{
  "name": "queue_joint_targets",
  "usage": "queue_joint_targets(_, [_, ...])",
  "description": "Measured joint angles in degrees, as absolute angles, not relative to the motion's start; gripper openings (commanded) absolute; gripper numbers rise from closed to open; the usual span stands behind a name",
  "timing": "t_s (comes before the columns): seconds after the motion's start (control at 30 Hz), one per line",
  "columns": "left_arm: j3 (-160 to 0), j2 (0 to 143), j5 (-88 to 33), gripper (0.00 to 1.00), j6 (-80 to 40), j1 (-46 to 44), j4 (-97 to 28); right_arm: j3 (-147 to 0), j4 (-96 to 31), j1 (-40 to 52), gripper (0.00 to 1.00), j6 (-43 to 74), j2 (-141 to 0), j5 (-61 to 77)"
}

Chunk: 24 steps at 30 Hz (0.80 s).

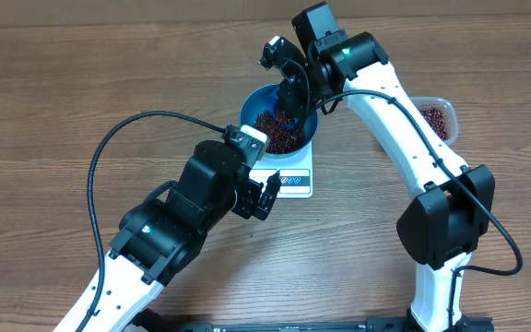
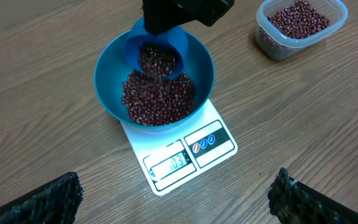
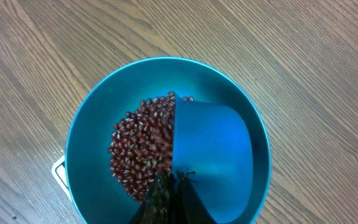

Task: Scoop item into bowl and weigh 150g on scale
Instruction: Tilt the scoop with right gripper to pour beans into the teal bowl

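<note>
Right claw pinches the scoop — we see beans spilling into the bowl — left claw spread wide.

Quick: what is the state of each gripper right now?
Left gripper: open, holding nothing.
Right gripper: shut on the blue scoop, which is tilted over the bowl.

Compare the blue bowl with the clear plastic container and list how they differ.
The bowl is round and opaque blue; the container is clear and rounded-rectangular. The bowl stands on the scale; the container sits on the table, apart from it. A scoop tips over the bowl, none over the container. Both hold red-brown beans.
</note>
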<state>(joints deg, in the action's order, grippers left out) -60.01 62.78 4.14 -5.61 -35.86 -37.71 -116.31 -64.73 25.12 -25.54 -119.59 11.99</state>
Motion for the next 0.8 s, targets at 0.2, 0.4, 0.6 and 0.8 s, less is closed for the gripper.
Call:
queue_joint_targets(0.2, [-60.0, 62.8, 4.7, 0.99, -5.6, -35.9, -37.7, -116.3, -65.2, 25.1, 0.04, -25.6, -118.2, 10.0])
queue_joint_targets(0.4, [-60.0, 62.8, 5.0, 0.99, -5.6, -35.9, -37.7, -116.3, -65.2, 25.1, 0.04, -25.5, -115.0, 9.6])
queue_joint_targets(0.6, [-60.0, 62.8, 5.2, 1.0, -5.6, -35.9, -37.7, -116.4, -66.0, 25.1, 0.04, -25.5, -113.0, 9.6])
queue_joint_targets(0.8, [-60.0, 62.8, 5.3, 1.0, -5.6, -35.9, -37.7, -116.4, -66.8, 25.7, 0.04, -25.6, -113.0, 9.4])
